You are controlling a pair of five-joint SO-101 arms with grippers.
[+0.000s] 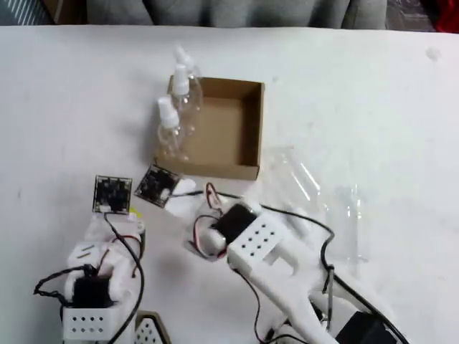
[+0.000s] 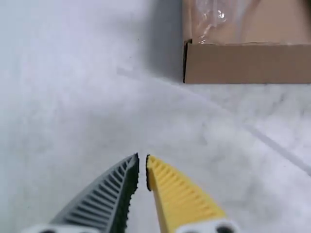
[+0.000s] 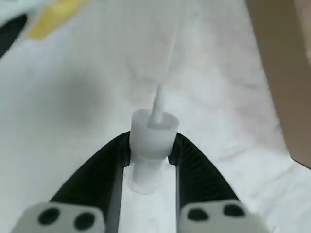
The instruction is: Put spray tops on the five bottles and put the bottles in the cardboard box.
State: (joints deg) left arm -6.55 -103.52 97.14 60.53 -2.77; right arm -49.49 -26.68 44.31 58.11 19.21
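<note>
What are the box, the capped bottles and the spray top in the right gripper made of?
The box: matte brown cardboard, judging by its raw folded walls. The capped bottles: likely clear glossy plastic; the box shows through them. The spray top: seemingly smooth white plastic, slightly translucent, with a thin tube.

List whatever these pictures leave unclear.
- High view: loose bottles right of the box are clear on white; their number is uncertain.
- Left wrist view: the box's contents are cut off by the top edge.
- Right wrist view: the spray top has a thin tube that blurs into the table; its end is lost.
</note>
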